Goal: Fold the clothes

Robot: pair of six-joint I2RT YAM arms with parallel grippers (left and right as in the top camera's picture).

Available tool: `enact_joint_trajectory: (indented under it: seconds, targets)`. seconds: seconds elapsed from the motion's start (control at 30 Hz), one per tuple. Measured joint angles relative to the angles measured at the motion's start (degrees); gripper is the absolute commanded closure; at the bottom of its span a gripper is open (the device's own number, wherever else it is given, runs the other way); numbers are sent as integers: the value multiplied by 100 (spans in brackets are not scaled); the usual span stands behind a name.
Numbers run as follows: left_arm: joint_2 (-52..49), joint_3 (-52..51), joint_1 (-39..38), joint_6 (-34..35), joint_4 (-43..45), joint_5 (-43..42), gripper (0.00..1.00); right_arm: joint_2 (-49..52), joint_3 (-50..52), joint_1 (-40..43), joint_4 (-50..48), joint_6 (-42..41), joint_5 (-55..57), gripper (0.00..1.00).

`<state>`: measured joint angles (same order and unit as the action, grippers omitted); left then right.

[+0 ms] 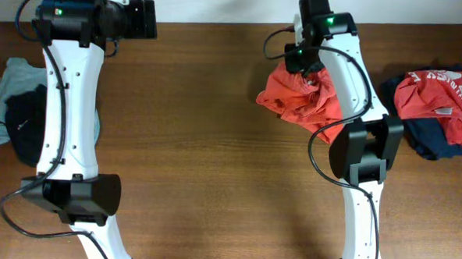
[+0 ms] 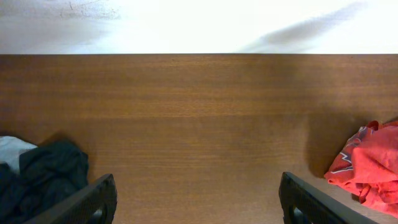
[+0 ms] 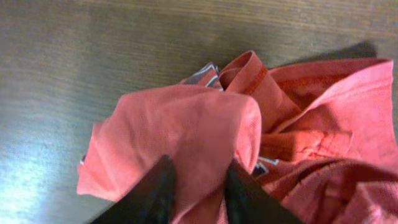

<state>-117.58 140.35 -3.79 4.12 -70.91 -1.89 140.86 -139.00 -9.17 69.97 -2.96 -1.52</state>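
Risk lay in the pinch; the right gripper (image 3: 199, 196) was closing on a bunched fold of the crumpled shirt (image 1: 283, 97), seemingly not a hem, so lifting would likely raise a wad or slip; the left gripper (image 2: 199, 208) hung spread and empty, well left of the shirt.

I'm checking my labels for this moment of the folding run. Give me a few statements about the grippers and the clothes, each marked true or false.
1. The right gripper is closing on a fold of the orange-red T-shirt. True.
2. The left gripper holds the black garment. False: it is open over the bare table, with nothing between its fingers.
3. The orange-red T-shirt is spread out flat. False: it lies crumpled in a heap.
4. The red garment with white lettering lies on top of the navy garment. True.
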Motion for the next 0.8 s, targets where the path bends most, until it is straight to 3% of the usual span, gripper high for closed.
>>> enact_joint_trajectory:
  seconds: [0.07,0.13,0.3,0.5,0.8]
  targets:
    - [0,0,2,0,0,2,17,0,2,0,4,-2,-2,83]
    - [0,0,2,0,2,2,17,0,0,-2,66,7,0,96]
    - [0,-13,2,0,63,0,16,0,-306,-2,815,-28,-2,96]
    - [0,-114,0,0,74,0,17,-173,-1261,20,2564,-315,0,96]
    - [0,-116,0,-46,15,0,16,-496,-625,262,2699,-903,-184,96]
